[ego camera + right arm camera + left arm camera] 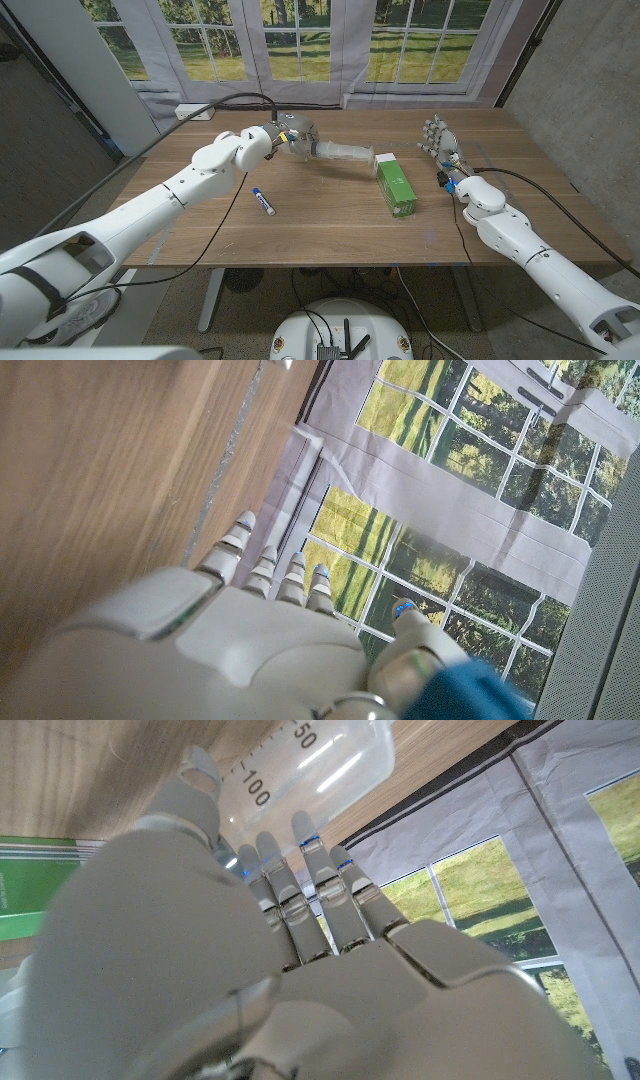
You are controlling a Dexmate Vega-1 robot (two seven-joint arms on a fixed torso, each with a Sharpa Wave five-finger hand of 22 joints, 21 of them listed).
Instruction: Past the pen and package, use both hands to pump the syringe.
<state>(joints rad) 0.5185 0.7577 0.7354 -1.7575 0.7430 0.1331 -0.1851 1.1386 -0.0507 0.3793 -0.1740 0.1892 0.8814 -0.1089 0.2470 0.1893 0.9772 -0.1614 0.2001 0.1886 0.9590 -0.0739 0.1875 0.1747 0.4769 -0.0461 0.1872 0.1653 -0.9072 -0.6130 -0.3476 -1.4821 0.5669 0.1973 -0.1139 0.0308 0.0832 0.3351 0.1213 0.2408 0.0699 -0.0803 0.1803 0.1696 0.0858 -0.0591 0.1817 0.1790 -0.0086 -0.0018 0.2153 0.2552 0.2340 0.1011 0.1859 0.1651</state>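
Observation:
A clear syringe [341, 152] is held up above the far middle of the table, its free end close to the green package [396, 186]. My left hand [287, 135] grips the syringe's other end. In the left wrist view my fingers [300, 890] curl against the clear barrel [300, 765], which is marked 50 and 100, and the green package [35, 885] is beside it. A blue and white pen [264, 201] lies nearer, to the left of the package. My right hand [440, 140] points level above the table to the right of the package, fingers apart, holding nothing.
A white power strip [197, 112] sits at the table's far left edge, with a black cable [235, 99] arching past it from my left wrist. Curtained windows [300, 40] stand behind the table. Another cable [545, 185] runs along the right side by my right arm.

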